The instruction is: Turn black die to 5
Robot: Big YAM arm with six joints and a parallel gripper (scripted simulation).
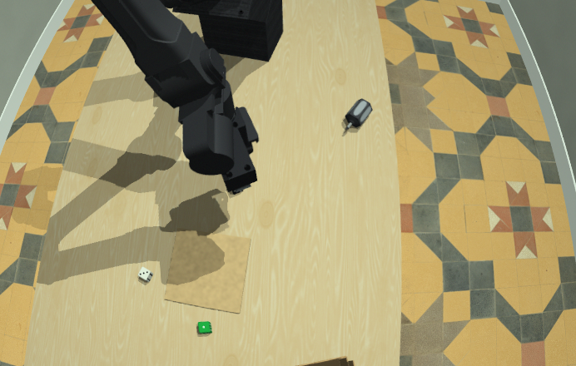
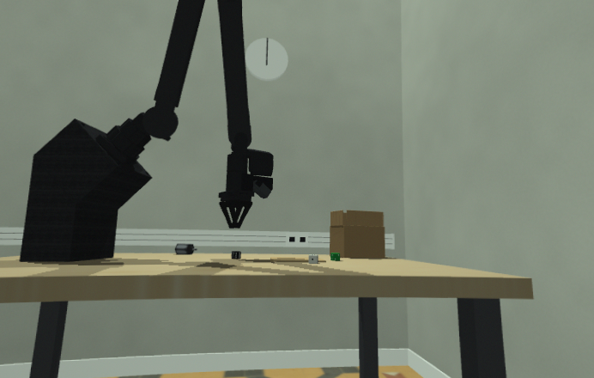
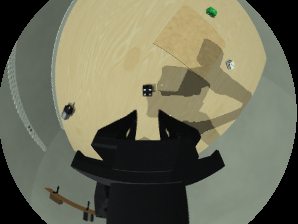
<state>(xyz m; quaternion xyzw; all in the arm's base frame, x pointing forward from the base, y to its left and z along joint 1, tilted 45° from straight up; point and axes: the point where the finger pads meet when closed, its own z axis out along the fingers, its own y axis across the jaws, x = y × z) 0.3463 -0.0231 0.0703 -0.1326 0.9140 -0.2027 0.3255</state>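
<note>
Hanging well above the table, the gripper points straight down with its fingers drawn partly together, so that the tips almost meet in the exterior view — nothing is between them, it holds nothing. I judge that this narrower opening is a pre-shape, set to fit a small cube before going down on it.

The black die stands on the bare wood directly under the gripper, a clear gap of air between them. In the top view the wrist body covers it completely. In the wrist view the die appears just ahead of the finger tips, centred between them, which suggests the arm is lined up for a vertical descent. The die is small, dark, with white pips; the pips are too blurred to count, so I cannot tell which number is on top now.

The mat lies flat a little further from the robot base, near the die but not touching it. The white die sits just beside the mat's edge, and the green die is past the far edge — both off the mat, both flat. They are apart from the black die, so a descent here should not disturb them.
</note>
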